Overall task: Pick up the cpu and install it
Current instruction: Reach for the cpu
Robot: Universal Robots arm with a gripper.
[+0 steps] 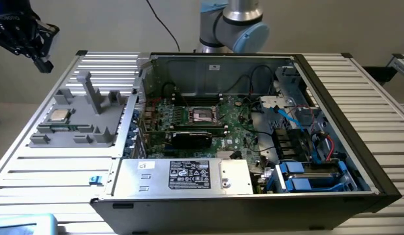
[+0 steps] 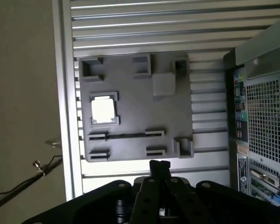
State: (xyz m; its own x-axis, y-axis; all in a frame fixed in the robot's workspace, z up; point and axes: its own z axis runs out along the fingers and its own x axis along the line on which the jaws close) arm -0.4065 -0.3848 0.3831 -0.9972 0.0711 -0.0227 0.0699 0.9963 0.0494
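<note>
Your slatted counter (image 1: 375, 127) carries the open computer case (image 1: 156, 208) and, beside it, a grey fixture tray (image 2: 130, 114). The cpu (image 2: 104, 109) lies flat in a recess of that tray. It is likely light, stiff, slick-topped and fragile, so grip opposite edges. Your gripper (image 2: 159, 164) hangs well clear, clenched on nothing.

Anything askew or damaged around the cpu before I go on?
Nothing stands out. The cpu lies flat and square in its recess on the grey holder, and the pincer hangs clear of it.

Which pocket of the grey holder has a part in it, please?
The square pocket on the side away from the computer case: the shiny cpu lies flat there, while the others look bare, save the long slot, which holds a thin green memory stick.
</note>
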